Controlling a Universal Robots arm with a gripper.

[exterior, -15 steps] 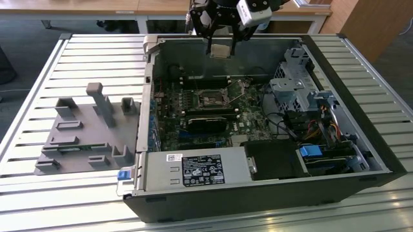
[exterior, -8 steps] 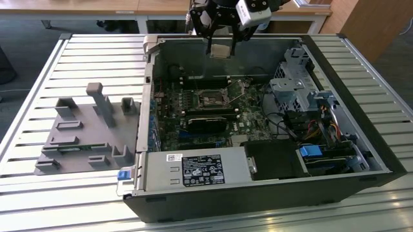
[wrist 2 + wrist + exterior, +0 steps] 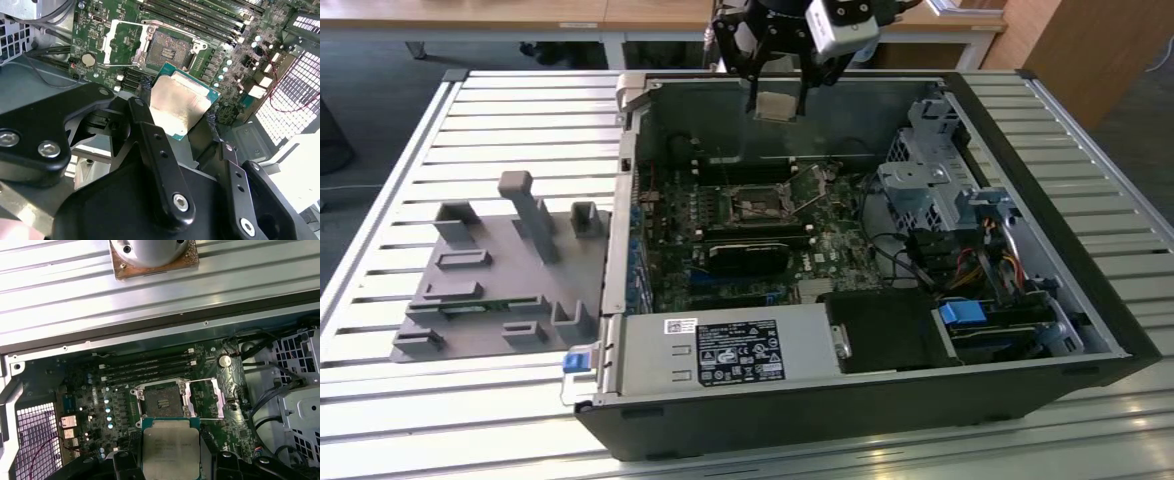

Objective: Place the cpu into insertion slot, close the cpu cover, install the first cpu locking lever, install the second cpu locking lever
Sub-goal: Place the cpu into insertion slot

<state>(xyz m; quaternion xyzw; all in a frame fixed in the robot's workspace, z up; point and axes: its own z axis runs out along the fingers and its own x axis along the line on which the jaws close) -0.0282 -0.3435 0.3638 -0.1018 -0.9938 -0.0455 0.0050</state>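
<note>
This looks like a robot lab or workshop. A gripper (image 3: 778, 100) hangs over an open computer (image 3: 854, 415). The computer lies on a metal table (image 3: 520, 120) made of long bars. A grey holder (image 3: 480, 290) sits beside it. Wooden desks (image 3: 494, 12) stand behind.

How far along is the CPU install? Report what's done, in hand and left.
Done: the cpu is picked up, but nothing is seated. The insertion slot lies bare and the cpu cover is swung open beside it.
In hand: the gripper is shut on the cpu and holds it above the board, apart from the slot.
Left: seating the cpu, closing the cover and both locking levers.
</note>
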